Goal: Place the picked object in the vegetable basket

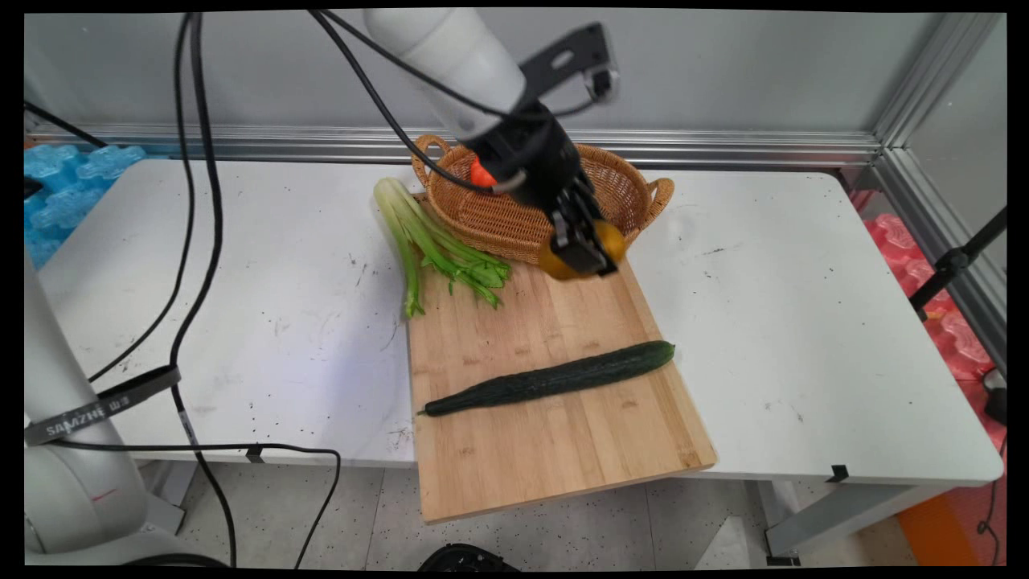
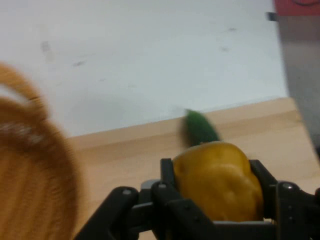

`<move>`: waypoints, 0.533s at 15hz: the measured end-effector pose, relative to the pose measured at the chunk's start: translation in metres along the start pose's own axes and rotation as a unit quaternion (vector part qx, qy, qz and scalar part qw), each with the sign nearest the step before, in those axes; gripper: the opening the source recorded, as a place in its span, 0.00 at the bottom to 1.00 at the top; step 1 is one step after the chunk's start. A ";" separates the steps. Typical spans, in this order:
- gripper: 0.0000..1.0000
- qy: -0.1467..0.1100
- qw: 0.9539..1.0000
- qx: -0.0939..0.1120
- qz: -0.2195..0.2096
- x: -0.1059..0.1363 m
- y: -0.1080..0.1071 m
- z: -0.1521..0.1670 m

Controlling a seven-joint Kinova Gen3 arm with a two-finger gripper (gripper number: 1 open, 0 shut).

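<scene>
My black gripper [image 1: 580,248] is shut on a yellow bell pepper [image 1: 611,239], held high above the far edge of the wooden cutting board [image 1: 555,434], right in front of the wicker basket [image 1: 514,221]. In the hand view the yellow pepper [image 2: 217,180] sits between the two fingers [image 2: 167,182], with the basket's rim [image 2: 35,165] at the left. A long dark green cucumber [image 1: 551,378] lies across the board's middle; its tip [image 2: 200,127] shows beyond the pepper. Something orange-red [image 1: 481,173] lies in the basket, mostly hidden by the arm.
A bunch of celery [image 1: 430,245] lies at the board's far left corner, beside the basket. Black cables [image 1: 197,241] hang down over the table's left side. The white table [image 1: 804,322] stretches to the right of the board.
</scene>
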 end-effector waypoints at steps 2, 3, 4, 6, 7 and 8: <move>0.00 0.001 0.999 0.026 -0.029 -0.006 -0.017 -0.013; 0.00 0.002 0.998 0.037 -0.041 -0.008 -0.024 -0.017; 0.00 0.002 0.997 0.048 -0.053 -0.011 -0.032 -0.021; 0.00 0.004 0.995 0.067 -0.070 -0.013 -0.046 -0.025; 0.00 0.005 0.994 0.077 -0.077 -0.014 -0.053 -0.026; 0.00 0.007 0.992 0.090 -0.085 -0.015 -0.062 -0.027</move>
